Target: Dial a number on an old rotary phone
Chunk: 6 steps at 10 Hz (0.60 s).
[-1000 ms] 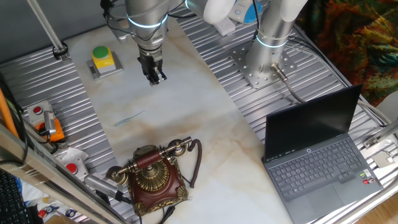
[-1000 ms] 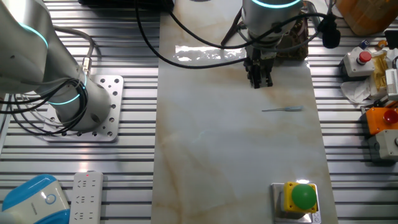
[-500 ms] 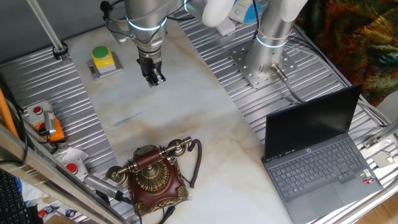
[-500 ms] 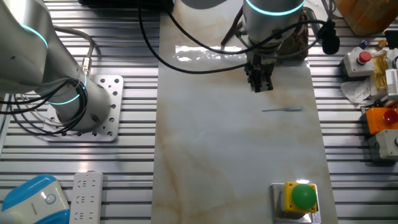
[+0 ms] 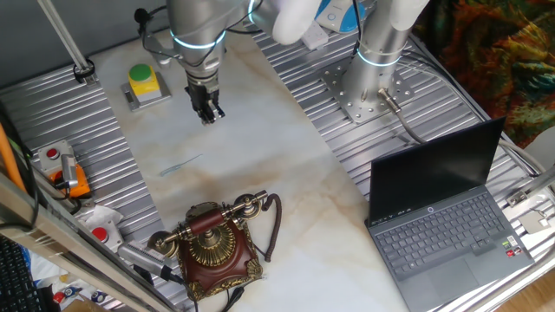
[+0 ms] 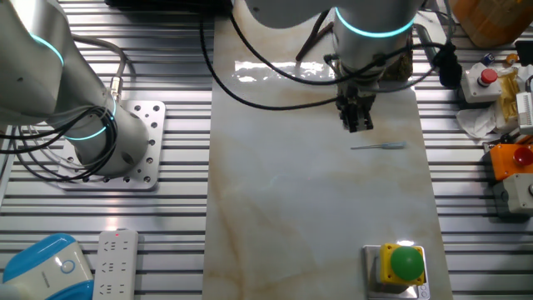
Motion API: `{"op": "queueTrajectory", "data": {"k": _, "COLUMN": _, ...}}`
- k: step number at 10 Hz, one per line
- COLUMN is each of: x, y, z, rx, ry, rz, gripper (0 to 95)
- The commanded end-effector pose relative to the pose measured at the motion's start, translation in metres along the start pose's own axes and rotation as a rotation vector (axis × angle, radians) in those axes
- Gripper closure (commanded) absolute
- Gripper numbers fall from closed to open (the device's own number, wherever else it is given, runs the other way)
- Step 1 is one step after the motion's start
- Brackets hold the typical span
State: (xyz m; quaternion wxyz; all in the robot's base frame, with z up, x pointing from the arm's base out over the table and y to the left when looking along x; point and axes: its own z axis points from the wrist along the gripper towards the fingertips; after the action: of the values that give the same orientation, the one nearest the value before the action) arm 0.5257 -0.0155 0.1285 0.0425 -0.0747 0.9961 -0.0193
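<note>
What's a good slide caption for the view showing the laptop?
Gripper hovers over the marble table, far from the rotary phone.

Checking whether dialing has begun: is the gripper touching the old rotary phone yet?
Apart. One fixed view shows the gripper near the table's far end, with a wide stretch of bare marble between it and the old rotary phone at the near edge.

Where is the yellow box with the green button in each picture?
One fixed view: the yellow box with the green button sits upper left, left of the gripper.
The other fixed view: the box sits at the bottom right.
Shared landmark: the thin tool lying on the marble.
</note>
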Motion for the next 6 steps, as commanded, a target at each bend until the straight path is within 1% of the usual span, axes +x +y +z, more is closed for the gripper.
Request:
{"op": "queueTrajectory", "data": {"k": 1, "x": -0.005, "y": -0.003, "z": 0.008, "rx": 0.004, "ry": -0.008, "rz": -0.001, "gripper": 95.0}}
{"op": "queueTrajectory", "data": {"k": 2, "x": -0.007, "y": -0.004, "z": 0.012, "rx": 0.004, "ry": -0.010, "rz": -0.002, "gripper": 95.0}}
{"op": "queueTrajectory", "data": {"k": 3, "x": -0.011, "y": -0.005, "z": 0.017, "rx": 0.005, "ry": -0.016, "rz": -0.005, "gripper": 95.0}}
{"op": "queueTrajectory", "data": {"k": 6, "x": -0.023, "y": -0.009, "z": 0.026, "rx": 0.004, "ry": -0.019, "rz": -0.004, "gripper": 95.0}}
